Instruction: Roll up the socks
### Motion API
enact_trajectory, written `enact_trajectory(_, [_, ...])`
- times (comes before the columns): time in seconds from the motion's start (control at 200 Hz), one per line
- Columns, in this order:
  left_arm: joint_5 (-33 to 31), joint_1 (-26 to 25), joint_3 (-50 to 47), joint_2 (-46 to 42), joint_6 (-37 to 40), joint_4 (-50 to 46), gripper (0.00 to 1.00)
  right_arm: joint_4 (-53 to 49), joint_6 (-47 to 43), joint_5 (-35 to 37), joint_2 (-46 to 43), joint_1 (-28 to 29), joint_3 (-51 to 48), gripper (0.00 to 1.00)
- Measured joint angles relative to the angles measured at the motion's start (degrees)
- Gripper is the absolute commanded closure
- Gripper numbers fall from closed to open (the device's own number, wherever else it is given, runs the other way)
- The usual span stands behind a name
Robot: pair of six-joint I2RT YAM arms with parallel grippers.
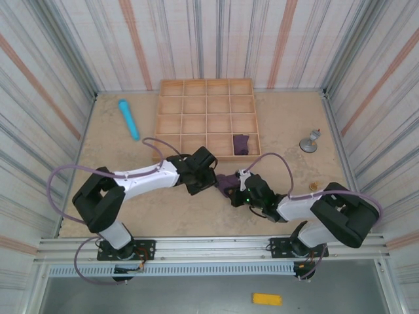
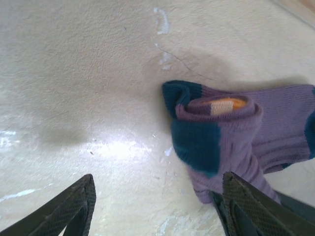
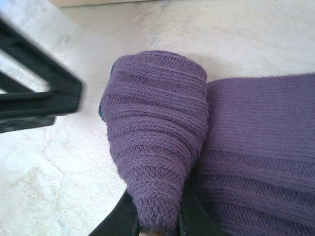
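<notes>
One purple sock [image 1: 228,184] lies partly rolled on the table between my two grippers. In the left wrist view this sock [image 2: 221,132] shows teal patches and an orange accent inside the roll. My left gripper [image 2: 157,209] is open, its right finger [image 2: 253,206] at the sock's near edge. My right gripper [image 3: 157,223] is shut on a folded ridge of the sock [image 3: 157,128], the knit pinched between its fingers [image 3: 194,219]. A second purple sock bundle [image 1: 241,144] sits in a front compartment of the wooden tray [image 1: 158,118].
A light blue cylinder [image 1: 128,119] lies left of the tray. A grey metal piece [image 1: 309,142] stands at the right, and a small round object [image 1: 313,186] is near the right arm. Striped walls enclose the table on three sides.
</notes>
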Motion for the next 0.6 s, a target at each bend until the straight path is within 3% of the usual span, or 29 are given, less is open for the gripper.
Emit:
enact_trajectory(0.205, [-3.4, -1.4, -0.7, -3.5, 1.7, 1.8, 0.45, -3.8, 7.3, -4.5, -4.2, -4.6, -1.7, 1.0])
enact_trajectory(0.596, [-1.6, -3.1, 0.5, 3.6, 4.3, 6.1, 0.5, -5.8, 17.0, -10.5, -7.5, -10.5, -4.6, 1.0])
